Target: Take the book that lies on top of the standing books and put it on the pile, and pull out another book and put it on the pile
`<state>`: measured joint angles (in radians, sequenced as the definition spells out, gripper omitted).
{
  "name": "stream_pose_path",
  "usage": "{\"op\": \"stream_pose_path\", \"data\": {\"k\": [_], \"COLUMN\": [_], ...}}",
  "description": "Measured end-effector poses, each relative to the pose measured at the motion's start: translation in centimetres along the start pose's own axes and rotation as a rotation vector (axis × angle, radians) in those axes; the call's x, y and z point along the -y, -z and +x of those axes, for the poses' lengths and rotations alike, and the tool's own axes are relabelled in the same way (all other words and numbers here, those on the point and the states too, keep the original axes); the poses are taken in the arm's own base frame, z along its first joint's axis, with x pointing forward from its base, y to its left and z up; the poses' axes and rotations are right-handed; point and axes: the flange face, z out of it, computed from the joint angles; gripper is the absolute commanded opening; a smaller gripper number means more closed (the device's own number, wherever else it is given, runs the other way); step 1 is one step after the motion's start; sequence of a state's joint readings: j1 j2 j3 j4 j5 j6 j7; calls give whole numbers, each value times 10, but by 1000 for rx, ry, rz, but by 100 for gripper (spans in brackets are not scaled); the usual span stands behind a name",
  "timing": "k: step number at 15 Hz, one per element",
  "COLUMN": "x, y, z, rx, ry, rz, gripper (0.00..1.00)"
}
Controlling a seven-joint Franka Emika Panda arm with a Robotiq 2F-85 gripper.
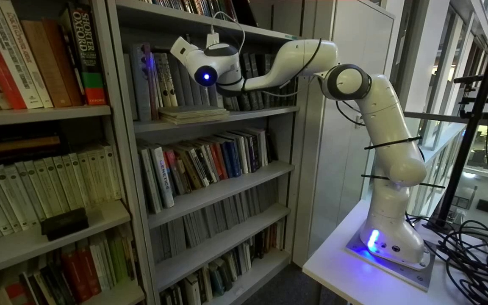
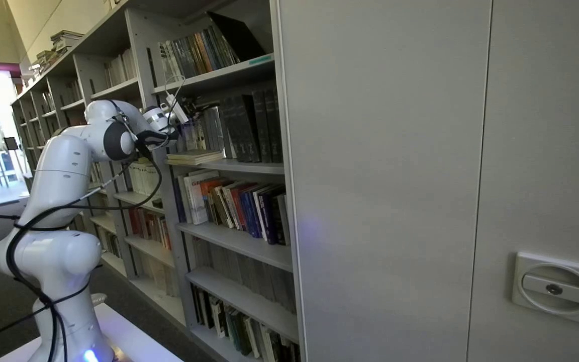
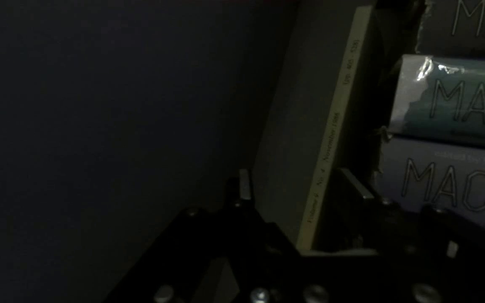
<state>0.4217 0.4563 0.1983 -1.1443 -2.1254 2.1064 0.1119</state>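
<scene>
Your gripper (image 3: pixel 300 184) has its jaws apart, straddling the thin book (image 3: pixel 331 139) that lies over the standing books (image 3: pixel 440 176), not squeezing. Guessing it's turned sideways so you can pinch across the thickness. The pile (image 1: pixel 193 113) lies flat, front of the shelf (image 1: pixel 265 112), probably for easy stacking.

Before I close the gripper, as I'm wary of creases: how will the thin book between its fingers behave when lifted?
The thin book is probably light, given its narrow spine. Being so slim, it may flex, and could swivel, since much of it reaches past the fingertips.
</scene>
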Motion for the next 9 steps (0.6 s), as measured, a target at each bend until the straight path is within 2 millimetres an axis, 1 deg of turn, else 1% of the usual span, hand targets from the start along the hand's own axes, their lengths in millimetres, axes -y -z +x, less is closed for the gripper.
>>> {"op": "stream_pose_path", "data": {"k": [2,5,9], "x": [-4,-12,-12], "y": [-1,-1,-1], "z": [-1,-3,-3], "rx": [2,6,6], "ry": [-4,-12,-13], "rz": [-7,-17,-19], "gripper": [99,100,100]}}
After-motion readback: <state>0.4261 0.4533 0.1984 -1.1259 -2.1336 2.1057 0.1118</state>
